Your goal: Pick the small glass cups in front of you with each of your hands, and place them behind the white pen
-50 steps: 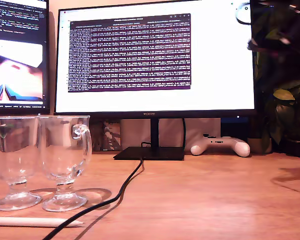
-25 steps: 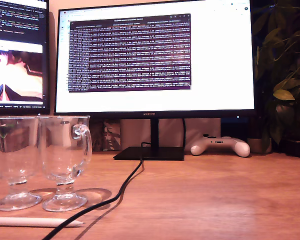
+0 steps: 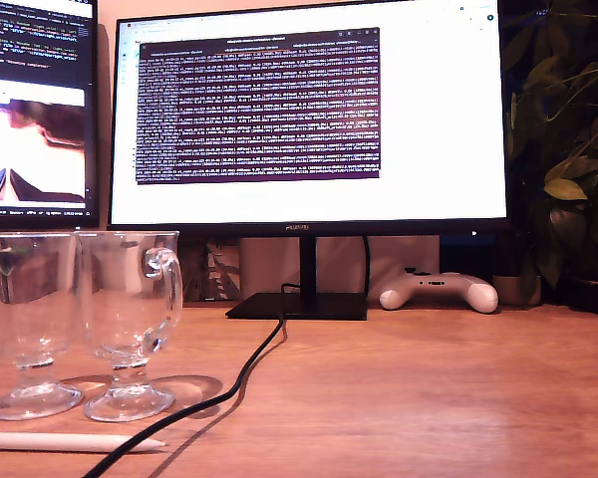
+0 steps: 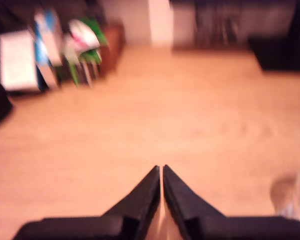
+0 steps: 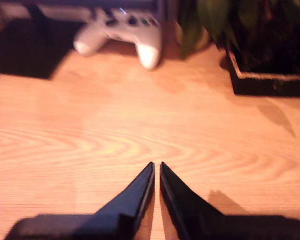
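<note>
On the wooden desk (image 3: 429,388) the two small glass cups stand upright side by side at the exterior view's left: the first cup (image 3: 25,324) is cut by that view's left edge, and the second cup (image 3: 130,319) stands just beside it, its loop handle turned toward the exterior view's right. Whether their bowls touch I cannot tell. The white pen (image 3: 70,441) lies flat just in front of their feet, nearer the camera, its pointed tip toward the exterior view's right. A black cable (image 3: 234,383) runs from the monitor stand (image 3: 299,304) forward across the desk, passing close to the second cup's foot and the pen's tip. A white game controller (image 3: 439,290) rests farther back, and a leafy plant (image 3: 568,159) fills the exterior view's right side. Neither arm appears in the exterior view. In the first wrist view my first gripper (image 4: 161,170) hangs above bare wood with its two wedge fingers pressed almost together and nothing between them; the picture is blurred, and a glassy smudge at its edge is too soft for me to identify. In the second wrist view my second gripper (image 5: 157,166) is likewise closed to a thin slit and empty, over bare desk, with the controller (image 5: 122,32) and the plant's dark planter (image 5: 265,70) beyond it.
</note>
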Robot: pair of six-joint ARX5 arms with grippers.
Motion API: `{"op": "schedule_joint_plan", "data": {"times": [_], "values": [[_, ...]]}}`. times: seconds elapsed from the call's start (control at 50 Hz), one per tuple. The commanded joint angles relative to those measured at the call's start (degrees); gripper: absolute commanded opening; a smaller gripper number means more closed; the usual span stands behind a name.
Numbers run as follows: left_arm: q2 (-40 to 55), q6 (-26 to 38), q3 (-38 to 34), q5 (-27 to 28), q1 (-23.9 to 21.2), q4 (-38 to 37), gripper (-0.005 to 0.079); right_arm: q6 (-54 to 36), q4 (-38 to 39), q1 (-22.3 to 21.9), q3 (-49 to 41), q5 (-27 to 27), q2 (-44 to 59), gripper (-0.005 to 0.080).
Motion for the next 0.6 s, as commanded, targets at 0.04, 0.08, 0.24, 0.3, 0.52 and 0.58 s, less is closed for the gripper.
{"op": "schedule_joint_plan", "data": {"times": [0.04, 0.08, 0.24, 0.3, 0.52, 0.58], "values": [[-1.33, 0.37, -1.86, 0.79, 1.09, -1.25, -0.0019, 0.35, 0.0, -0.04, -0.48, -0.28, -0.98, -0.0007], [-2.12, -0.44, -2.36, 0.83, 1.29, -1.77, -0.0019, 0.35, -0.26, -0.04, -0.5, -0.28, -1.57, -0.0007], [-4.46, -1.09, -2.86, 1.09, 1.36, -2.4, -0.0019, 1.33, 0.11, -0.07, -2.32, -0.22, -5.75, -0.0007], [-5.18, -1.09, -2.86, 0.94, 1.36, -2.4, -0.0019, 1.77, 0.68, -0.11, -3.67, -0.22, -7.61, -0.0007], [-5.46, -1.09, -2.8, 1.16, 1.36, -2.54, -0.0019, 3.85, 2.6, -0.22, -8.5, -0.35, -14.56, -0.0007], [-5.46, -1.09, -2.8, 1.14, 1.36, -2.54, -0.0019, 4.35, 2.58, -0.17, -9.75, -0.48, -16.09, -0.0007]]}}
